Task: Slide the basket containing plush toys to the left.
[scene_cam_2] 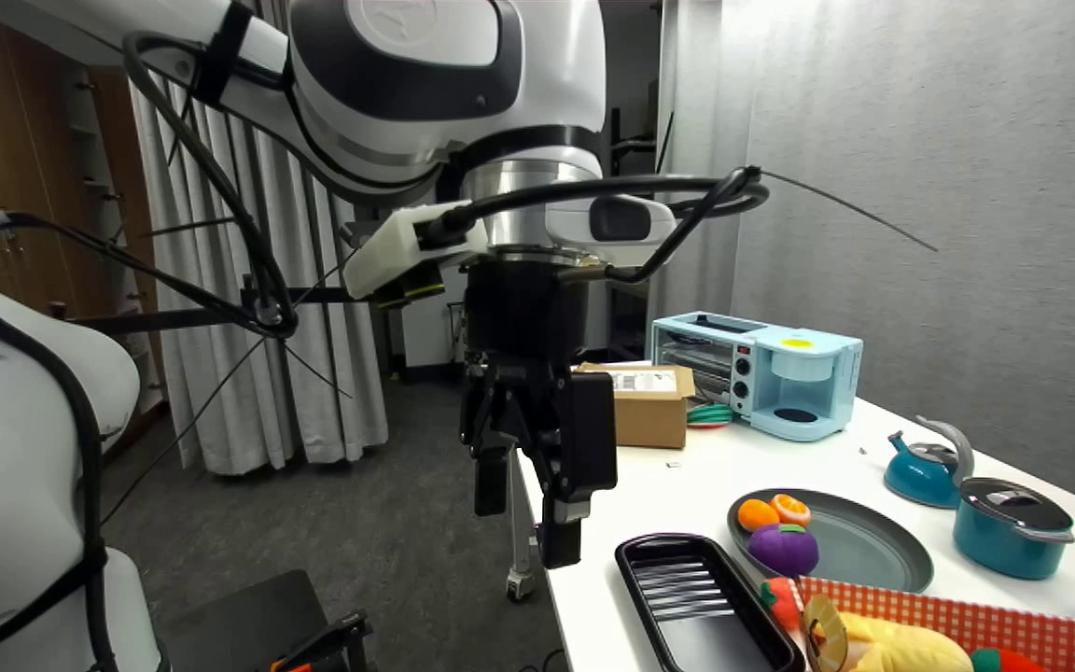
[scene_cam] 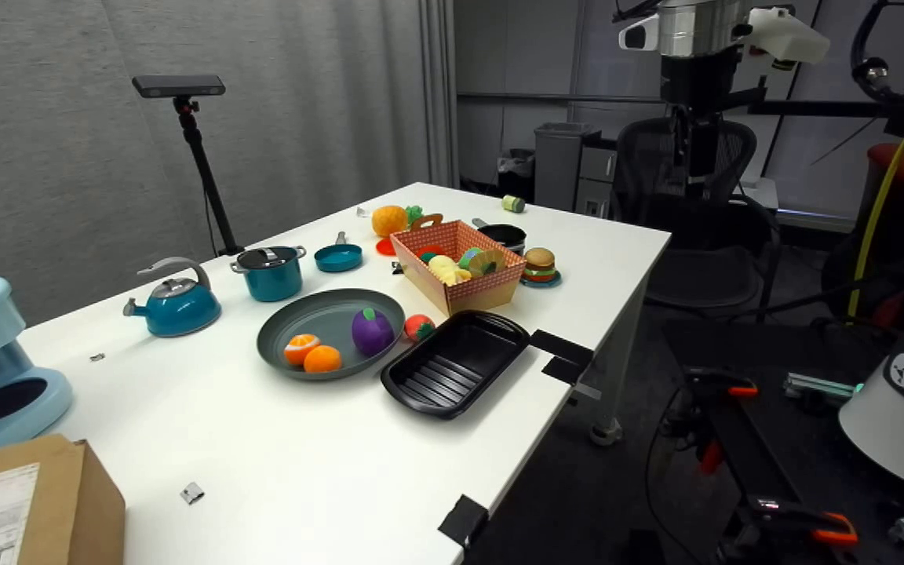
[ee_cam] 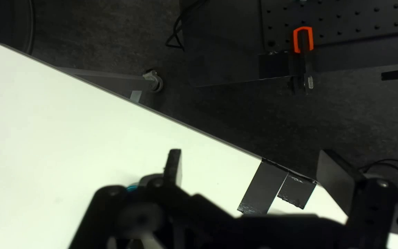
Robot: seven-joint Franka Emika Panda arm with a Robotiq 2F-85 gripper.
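The orange-brown basket (scene_cam: 472, 294) with red checkered inner walls stands on the white table. In an exterior view only part of the basket (scene_cam_2: 957, 602) shows at the lower right edge. Small plush toys (scene_cam: 448, 271) in yellow, green and red lie inside it; a yellow plush toy (scene_cam_2: 901, 646) shows there too. My gripper (scene_cam: 687, 180) hangs in the air, higher than the basket and apart from it. In an exterior view the gripper (scene_cam_2: 526, 532) has its fingers spread. In the wrist view the gripper (ee_cam: 250, 157) is open and empty above the table edge; basket and toys are out of view there.
A black ridged tray (scene_cam: 460, 361) stands beside the basket near the table edge. A round dark plate (scene_cam: 326, 310) holds orange and purple pieces. A toy burger (scene_cam: 540, 265), a black pan (scene_cam: 504, 235), a teal pot (scene_cam: 273, 278) and an orange toy (scene_cam: 388, 221) stand around.
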